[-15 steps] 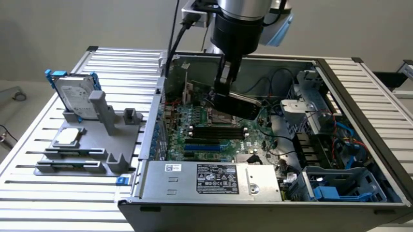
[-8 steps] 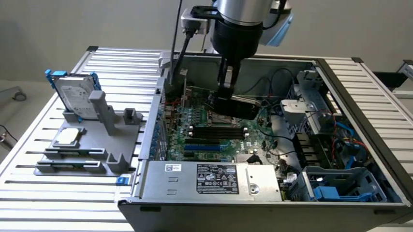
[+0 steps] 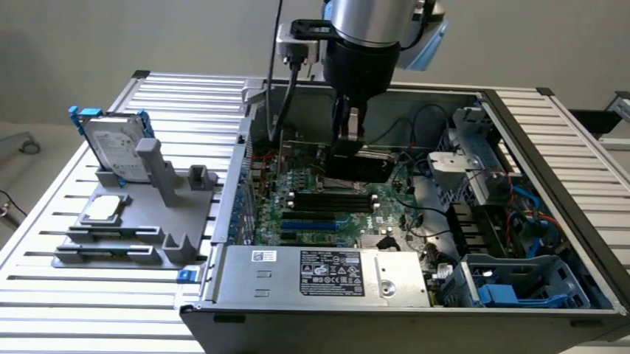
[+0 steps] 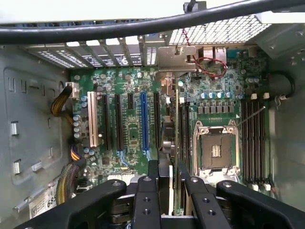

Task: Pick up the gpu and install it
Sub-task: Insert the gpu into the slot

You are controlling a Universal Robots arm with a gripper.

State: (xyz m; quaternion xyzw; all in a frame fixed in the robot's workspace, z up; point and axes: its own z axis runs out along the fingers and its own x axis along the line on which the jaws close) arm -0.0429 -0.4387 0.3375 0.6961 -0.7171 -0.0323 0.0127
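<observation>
Nearest us sits the silver power supply point(image 3: 325, 273), set into the front corner of the computer case point(image 3: 394, 332). Deeper inside the case, over the green motherboard point(image 3: 325, 199), the arm reaches straight down and its pincer point(image 4: 168, 166) is clamped on the gpu point(image 3: 362, 171), one finger on each face. We see the card standing on edge, black cover on one side and thin green board on the other, with its silvery bracket point(image 4: 177, 59) toward the case's slotted rear wall. It hangs near the long blue slot point(image 4: 143, 124), between that slot and the open processor socket point(image 4: 214, 148); whether its lower edge touches the board we cannot tell. Outside the case, on the exterior view's left, a gray holder point(image 3: 147, 221) stands on the table point(image 3: 59, 295), with a hard drive point(image 3: 113, 144) with blue rails upright in it and a small square chip point(image 3: 105, 209) lying flat.
</observation>
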